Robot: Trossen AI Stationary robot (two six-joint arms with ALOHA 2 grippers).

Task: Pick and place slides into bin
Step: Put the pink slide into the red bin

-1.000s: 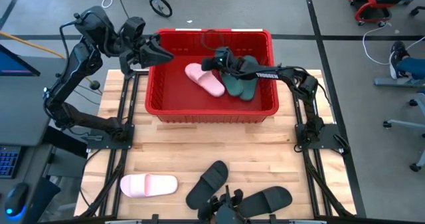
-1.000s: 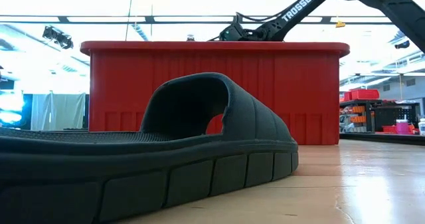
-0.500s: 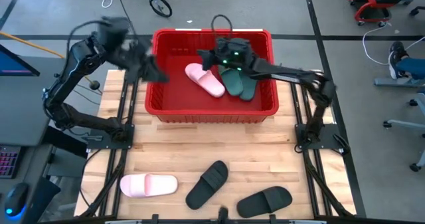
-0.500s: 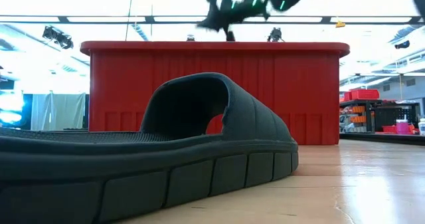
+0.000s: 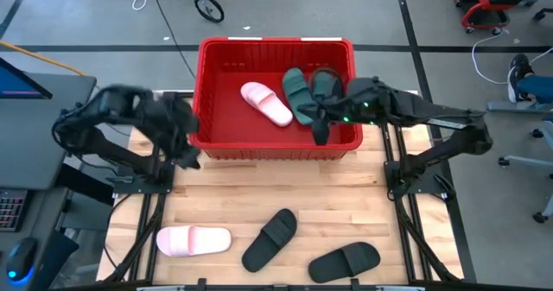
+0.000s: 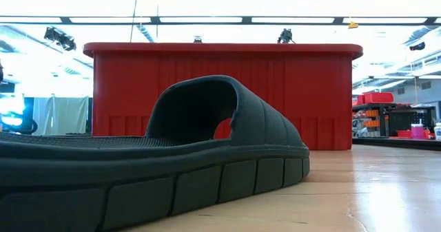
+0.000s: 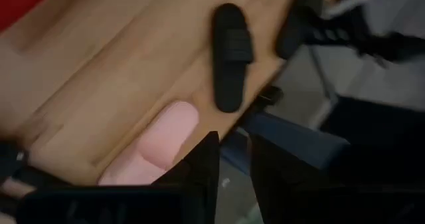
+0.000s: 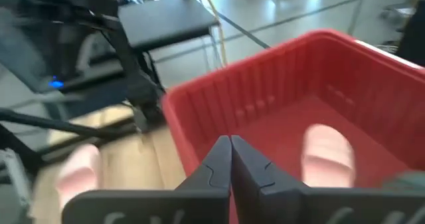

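The red bin stands at the table's far middle. In it lie a pale pink slide and two dark green slides. On the near table lie a second pink slide and two black slides. One black slide fills the low view. My right gripper is shut and empty over the bin's near right part. My left gripper is empty beside the bin's near left corner, with a narrow gap between its fingers.
The bin's thick rim stands high above the table top. Bare wood lies between the bin and the three slides near the front edge. Dark frame rails run along both table sides.
My right gripper has swung from over the bin's middle toward the table's near right, to the bin's near right part. My left gripper has moved from the bin's far left corner toward the near edge and down, to the bin's near left corner.
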